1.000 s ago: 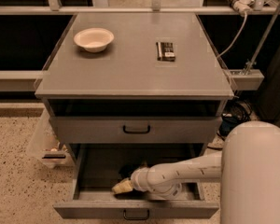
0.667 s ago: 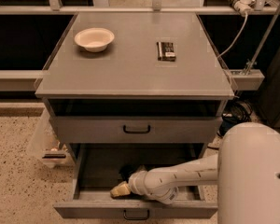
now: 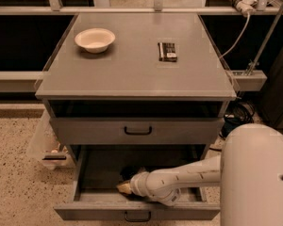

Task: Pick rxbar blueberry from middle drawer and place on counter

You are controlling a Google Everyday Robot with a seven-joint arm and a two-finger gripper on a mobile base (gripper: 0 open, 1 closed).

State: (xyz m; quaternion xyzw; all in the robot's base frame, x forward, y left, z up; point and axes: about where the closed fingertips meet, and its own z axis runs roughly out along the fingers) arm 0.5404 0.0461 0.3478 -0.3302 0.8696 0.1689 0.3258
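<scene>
Right, on the camera view my gripper sits inside the pulled-out middle drawer, about 6 o'clock, with the arm reaching in from 4 o'clock. How wide it is spread, or whether it has hold of anything, I can't make out. The rxbar blueberry is lost to me in the drawer's shadow. On the counter: white bowl at 10 o'clock, dark bar at 1.
</scene>
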